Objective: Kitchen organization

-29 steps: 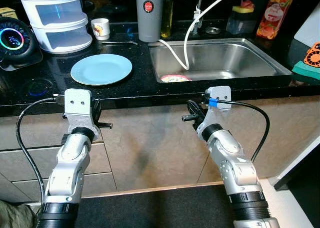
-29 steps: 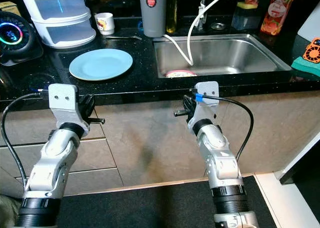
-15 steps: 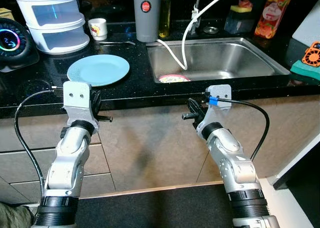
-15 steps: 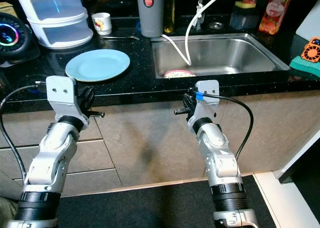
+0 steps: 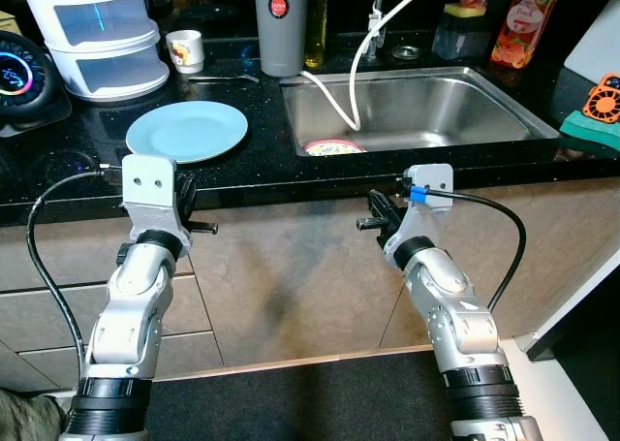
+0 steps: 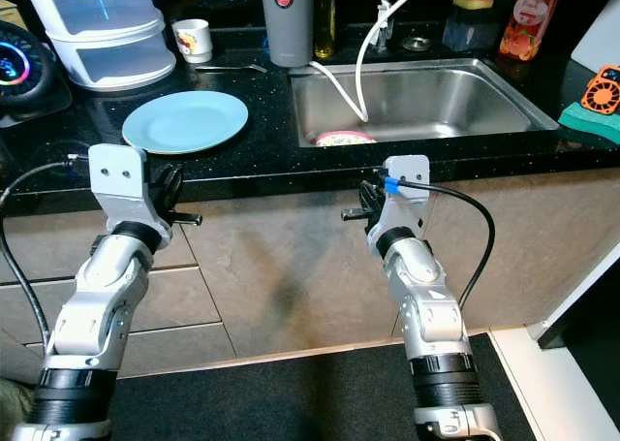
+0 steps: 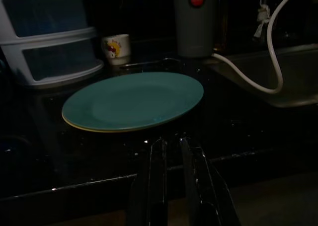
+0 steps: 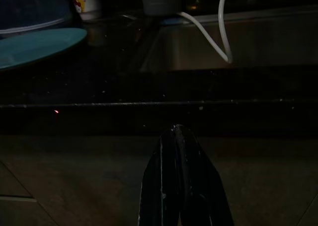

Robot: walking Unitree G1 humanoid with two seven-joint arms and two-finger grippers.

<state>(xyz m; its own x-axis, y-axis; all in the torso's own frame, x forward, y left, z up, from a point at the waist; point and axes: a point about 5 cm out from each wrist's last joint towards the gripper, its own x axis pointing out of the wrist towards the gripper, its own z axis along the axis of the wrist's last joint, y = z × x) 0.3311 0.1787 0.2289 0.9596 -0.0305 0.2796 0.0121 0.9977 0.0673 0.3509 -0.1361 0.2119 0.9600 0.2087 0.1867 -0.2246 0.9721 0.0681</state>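
Head views: whole scene sitting a little higher than a second ago. Left gripper (image 5: pixel 199 225) now hanging just near of the counter edge, below the plate (image 5: pixel 187 131); right gripper (image 5: pixel 373 220) hanging below the sink (image 5: pixel 504 111) edge, a pink dish (image 5: pixel 334 147) lying in the basin.

Left wrist view: looking over the plate, fingers (image 7: pixel 155 186) parted by a thin gap, gripping nothing.

Right wrist view: fingers (image 8: pixel 171 186) pressed together, empty.

Probably still approaching; plate likely first, nothing grasped yet.
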